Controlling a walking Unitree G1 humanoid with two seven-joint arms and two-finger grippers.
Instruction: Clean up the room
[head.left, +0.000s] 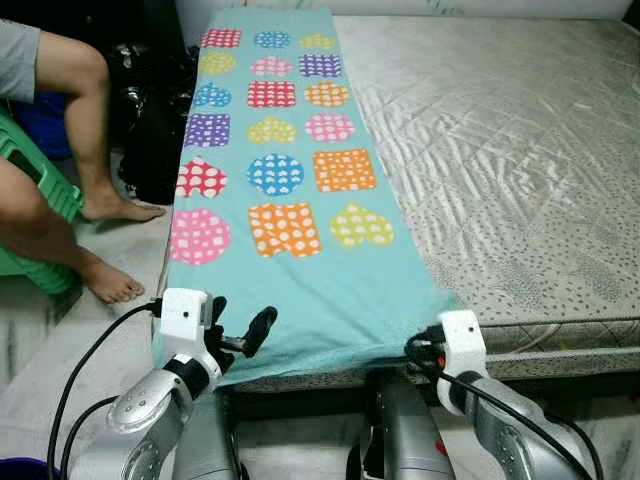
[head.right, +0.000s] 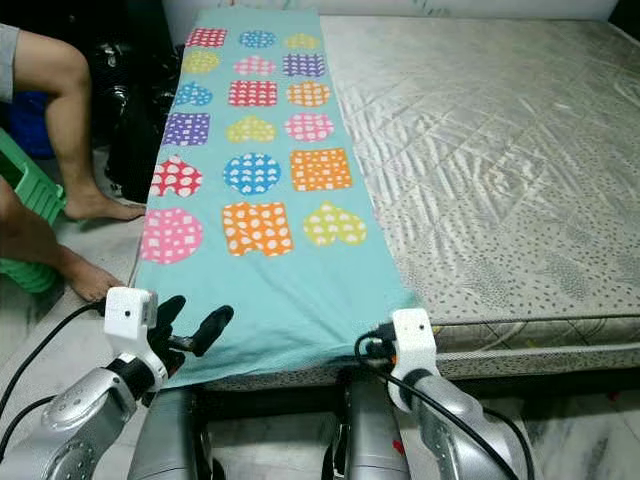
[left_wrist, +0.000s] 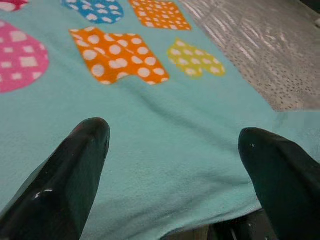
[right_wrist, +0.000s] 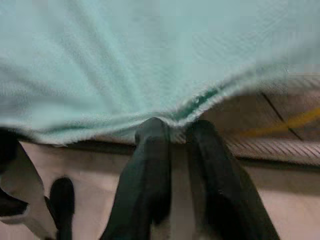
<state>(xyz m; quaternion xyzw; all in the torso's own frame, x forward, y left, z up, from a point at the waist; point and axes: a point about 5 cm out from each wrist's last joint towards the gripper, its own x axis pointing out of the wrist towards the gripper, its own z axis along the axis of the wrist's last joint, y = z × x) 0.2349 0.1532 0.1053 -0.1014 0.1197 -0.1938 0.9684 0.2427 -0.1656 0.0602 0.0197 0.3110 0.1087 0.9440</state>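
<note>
Right claw (right_wrist: 172, 131) of mine pinches the teal blanket (head.left: 300, 270) hem at the bed's (head.left: 520, 180) edge; my left claw (left_wrist: 175, 150) gapes wide just over it.

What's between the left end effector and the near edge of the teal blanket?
Nothing visible. The left end effector hangs open right over the near left corner of the teal blanket, its fingers spread above bare cloth. The right end effector is at the same hem, at the near right corner, fingers close together.
</note>
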